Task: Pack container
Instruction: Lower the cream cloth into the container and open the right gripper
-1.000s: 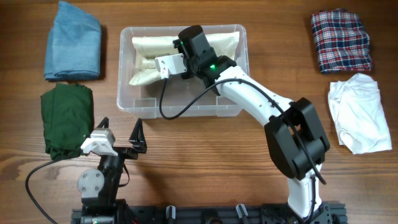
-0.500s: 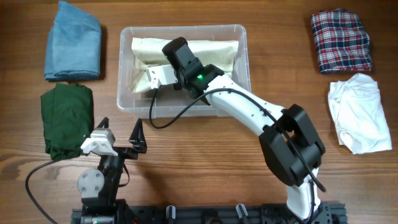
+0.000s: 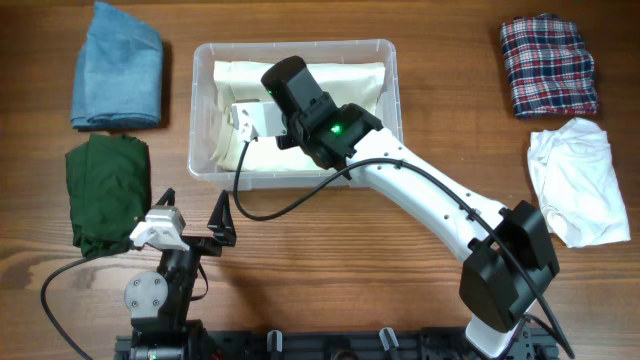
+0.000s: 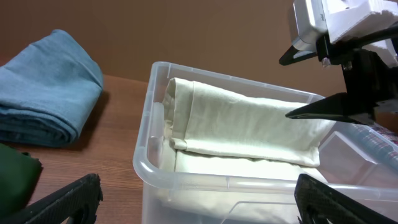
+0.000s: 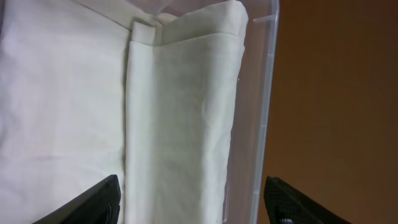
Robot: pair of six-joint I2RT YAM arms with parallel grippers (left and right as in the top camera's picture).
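Task's thing: the clear rectangular plastic tub (image 3: 200,120) with rounded corners stood upright on the wooden tabletop (image 3: 330,270), toward the far edge and about midway across.
Contents: one folded cream cloth (image 4: 242,124) lay flat inside and covered most of the floor, with a thicker folded band on top toward the far side; nothing else showed in it.
Room left: judged ample, since the cloth sat below the rim.
How the tub would handle: probably light, thin-walled and slightly flexible, smooth and likely slippery; not fragile, though a hard squeeze could bow a wall.
Where to take hold: best at the rim of a long wall, one finger inside and one outside; the rounded corners looked like poor purchase.
Right hand (image 5: 191,186): it was over the tub, pointing down at the cream cloth, with its fingers apart and holding nothing.
Left hand (image 3: 195,210): it was by the tabletop's near edge, apart from the tub, with its fingers spread wide and empty.
Unpacked: a folded blue cloth (image 3: 118,65) and a dark green cloth (image 3: 105,195) lay left of the tub; a red-and-blue plaid cloth (image 3: 548,65) and a crumpled white cloth (image 3: 578,180) lay to the right, all soft and floppy.
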